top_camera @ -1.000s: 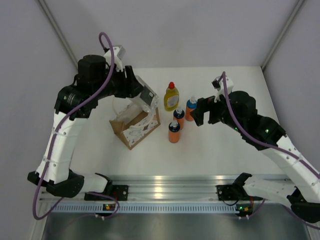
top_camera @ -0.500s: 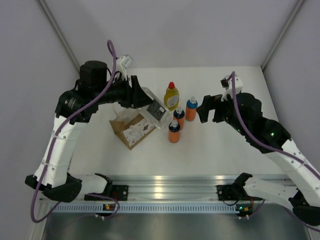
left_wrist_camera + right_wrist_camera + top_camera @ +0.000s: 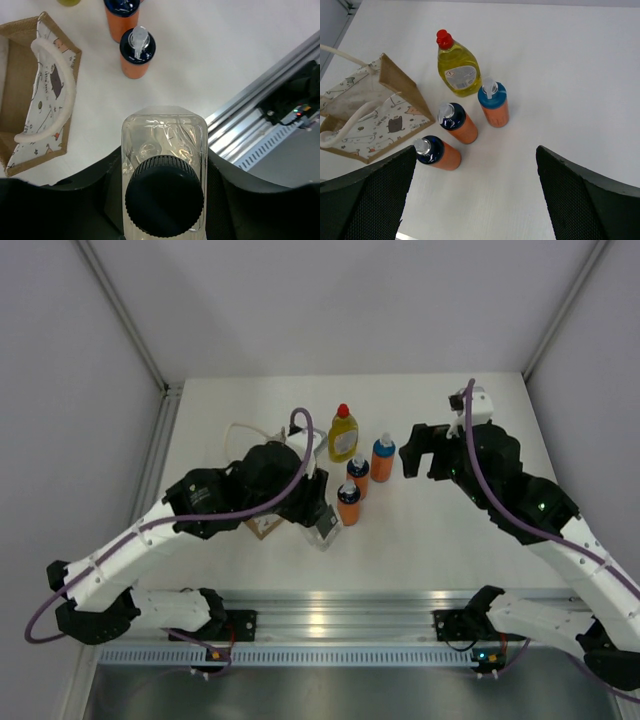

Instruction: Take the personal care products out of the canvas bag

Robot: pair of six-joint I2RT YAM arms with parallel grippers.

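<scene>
- Top camera: high at 6 o'clock of the table, faces 12 o'clock, far, sees all of it.
- Left wrist camera: looks down at a slant, very near the pale bottle.
- Right wrist camera: looks down from higher; both wrist views share the canvas bag at 9 o'clock.

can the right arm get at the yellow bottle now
Probably yes: the right gripper is open and empty, the yellow bottle stands uncovered; only the light-blue-capped orange bottle stands between them.
</scene>
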